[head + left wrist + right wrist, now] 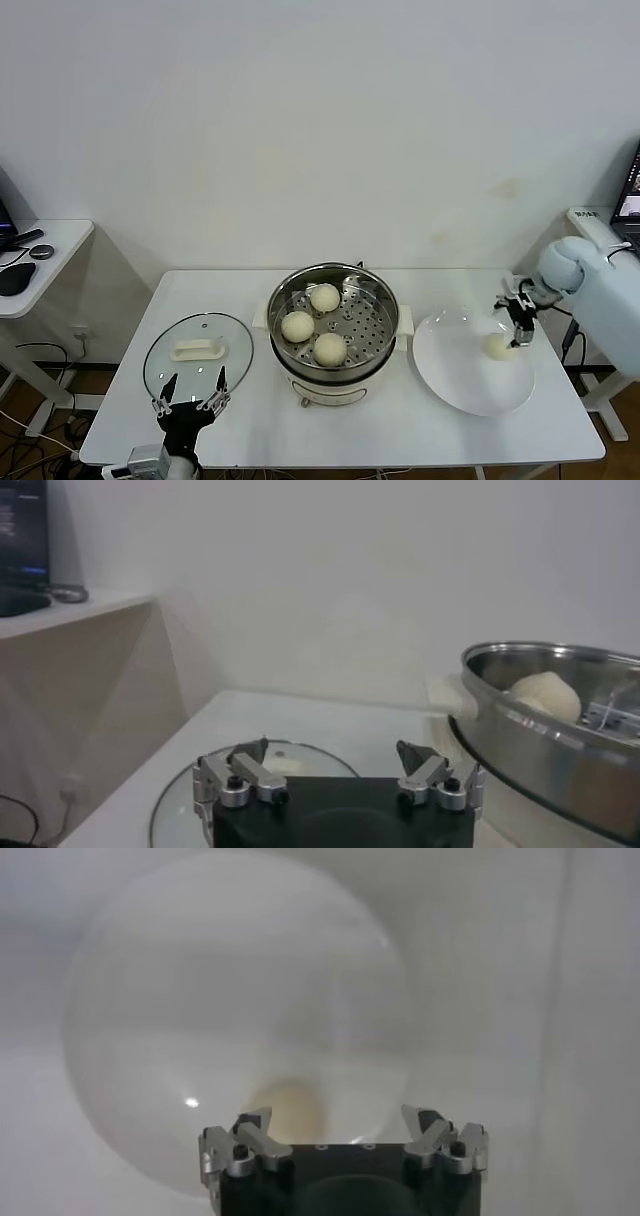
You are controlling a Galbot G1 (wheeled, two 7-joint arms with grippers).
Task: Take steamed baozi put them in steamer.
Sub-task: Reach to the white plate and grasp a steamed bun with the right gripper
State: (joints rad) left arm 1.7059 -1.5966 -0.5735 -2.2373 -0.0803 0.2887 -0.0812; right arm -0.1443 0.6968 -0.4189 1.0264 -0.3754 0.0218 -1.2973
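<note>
The steel steamer (392, 312) stands mid-table with three steamed baozi on its perforated tray (324, 297) (297, 325) (330, 348). A lone baozi (498, 346) lies on the white plate (460, 375) to the right. My right gripper (518, 322) hovers open just above and behind it. In the right wrist view that baozi (290, 1110) sits below the spread fingers of the right gripper (340, 1123), toward one side. My left gripper (190, 395) waits open at the table's front left, over the near rim of the glass lid (198, 350). The left wrist view shows the left gripper (335, 755) empty, with the steamer (550, 745) off to its side.
The glass lid with its white handle lies flat left of the steamer. A low side table (50, 245) with dark items stands off to the left. A screen (630, 195) is at the far right. The white table (340, 435) ends close in front.
</note>
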